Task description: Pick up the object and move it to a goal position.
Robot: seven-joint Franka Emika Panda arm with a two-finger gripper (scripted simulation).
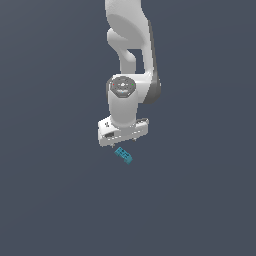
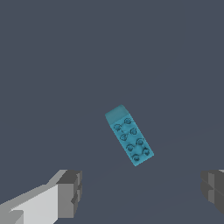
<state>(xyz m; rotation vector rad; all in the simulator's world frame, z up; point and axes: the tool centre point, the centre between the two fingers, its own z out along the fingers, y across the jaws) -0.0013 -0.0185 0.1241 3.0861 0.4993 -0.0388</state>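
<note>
The object, a tiny teal-blue studded brick (image 1: 123, 155), lies flat on the dark grey ground, turned at an angle. In the wrist view the brick (image 2: 129, 135) shows its studs on top and sits between and ahead of the two fingers. My white gripper (image 1: 121, 145) hangs just above the brick and points down. In the wrist view the gripper (image 2: 142, 190) is open wide and empty, with one grey fingertip (image 2: 70, 192) on one side and the other at the frame's edge. Nothing touches the brick.
The ground is a plain dark grey surface all around. The white arm (image 1: 131, 45) rises behind and above the gripper. No goal marker shows in either view.
</note>
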